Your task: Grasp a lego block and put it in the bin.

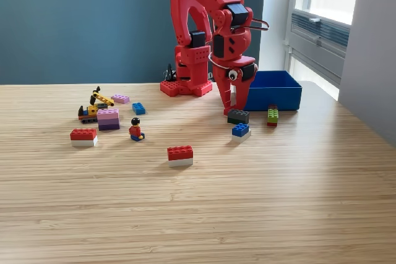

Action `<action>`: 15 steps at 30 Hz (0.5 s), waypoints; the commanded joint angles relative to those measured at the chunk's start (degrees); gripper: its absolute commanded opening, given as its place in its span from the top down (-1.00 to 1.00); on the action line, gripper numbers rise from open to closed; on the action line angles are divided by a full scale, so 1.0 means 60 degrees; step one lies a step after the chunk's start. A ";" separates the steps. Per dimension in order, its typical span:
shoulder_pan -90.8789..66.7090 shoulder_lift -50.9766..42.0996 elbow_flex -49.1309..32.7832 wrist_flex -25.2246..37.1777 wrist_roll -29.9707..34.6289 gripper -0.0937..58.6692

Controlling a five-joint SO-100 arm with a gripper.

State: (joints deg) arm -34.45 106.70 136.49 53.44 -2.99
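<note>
My red gripper (234,104) points down at the table just left of the blue bin (275,91) in the exterior view. Its jaws stand close together with a lego block (233,93) pinched between them, mostly hidden by the fingers. A dark grey brick (237,116) lies right below the fingertips. In front of that brick sits a blue brick on a white one (241,130). A green and red stack (272,116) rests against the bin's front wall.
A red-on-white brick (180,155) lies mid-table, another (83,137) at the left. Beside it are a minifigure (135,130), a pink and purple stack (108,119), a small blue brick (138,108), a pink plate (120,98) and a yellow model (94,106). The arm's base (185,85) stands behind.
</note>
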 commanded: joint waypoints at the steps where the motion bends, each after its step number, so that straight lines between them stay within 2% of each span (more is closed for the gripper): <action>1: 0.0044 -0.0044 -0.0659 0.0381 0.0381 1.00; 9: 0.0103 0.0015 -0.3721 0.2944 0.0762 1.00; 15: -0.0029 -0.0015 -0.5889 0.4204 0.0908 1.00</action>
State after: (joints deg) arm -34.01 105.56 110.57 75.67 1.93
